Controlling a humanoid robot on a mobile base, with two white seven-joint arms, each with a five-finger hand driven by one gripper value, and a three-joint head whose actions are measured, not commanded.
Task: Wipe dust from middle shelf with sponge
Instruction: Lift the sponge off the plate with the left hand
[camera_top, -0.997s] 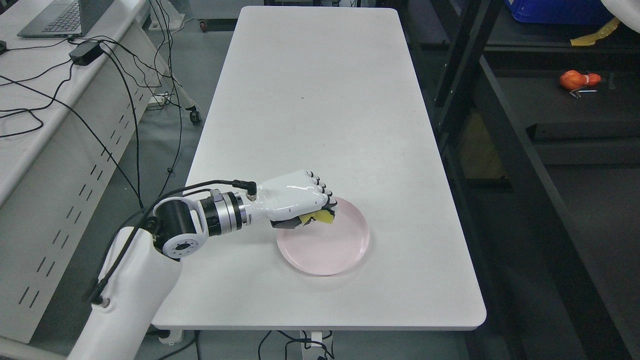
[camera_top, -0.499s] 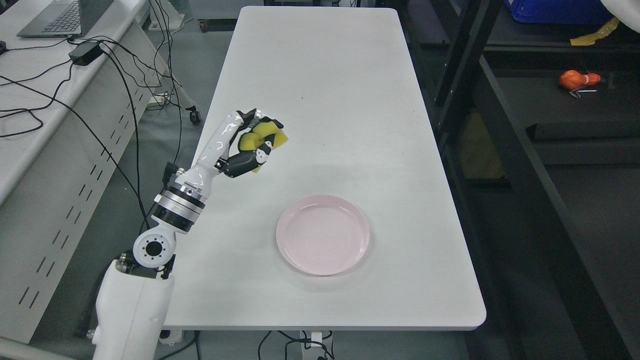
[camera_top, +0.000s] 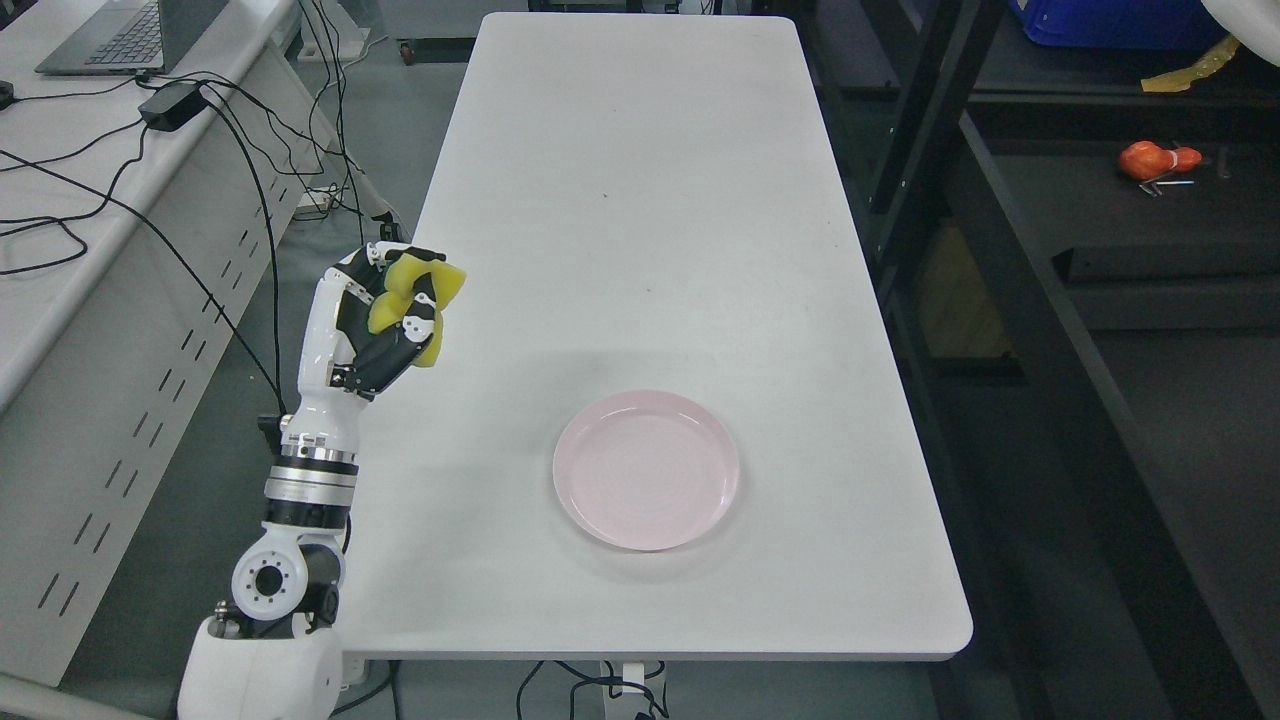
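- The left hand (camera_top: 385, 320) was raised above the table's left edge, forearm near upright, its fingers (camera_top: 400, 345) clamped round the sponge (camera_top: 415, 298).
- The sponge was squeezed out of shape in that grip (yellow bulging between the dark digits), which suggested a firm hold meant for carrying, not yet for wiping.
- Holding it high and clear of the table (camera_top: 640, 200) probably kept it from dragging on anything while the arm swung round.
- The pink plate (camera_top: 646, 470) lay bare on the table near its front, well apart from the hand; it looked like the sponge's resting dish, now of no further use.
- The dark shelf (camera_top: 1120, 210) stood to the right of the table, well apart from the sponge, so the carry across was not yet done.
- An orange object (camera_top: 1150, 160) lay on one shelf level (which level counts as the middle one could not be told); it might get in the way of a wipe.
- The right hand was out of view.
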